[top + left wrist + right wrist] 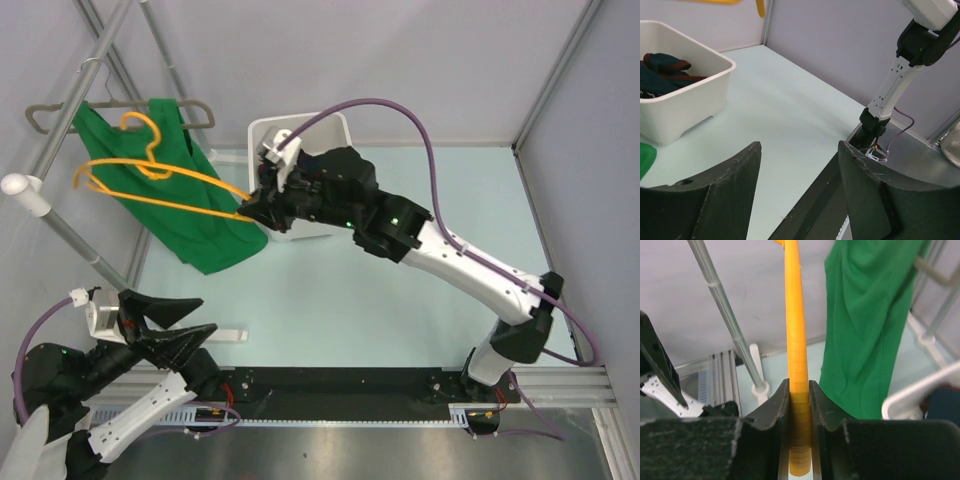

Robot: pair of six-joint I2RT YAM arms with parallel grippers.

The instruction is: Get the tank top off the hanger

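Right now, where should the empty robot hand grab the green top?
Probably the loose bottom corner of the tank top, with the open left gripper coming from the near side. That corner hangs free and lies nearest the left arm. It is also clear of the right gripper, which is clamped on the orange hanger.

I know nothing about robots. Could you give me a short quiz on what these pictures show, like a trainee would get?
1. True or false: the left hand is open and holds nothing.
2. Fill in the blank: the dark garment with red stripes lies in a white ____.
3. The green tank top hangs nearby. The right hand is shut on: A) that top, B) the orange hanger, C) nothing.

Key:
1. True.
2. bin.
3. B.
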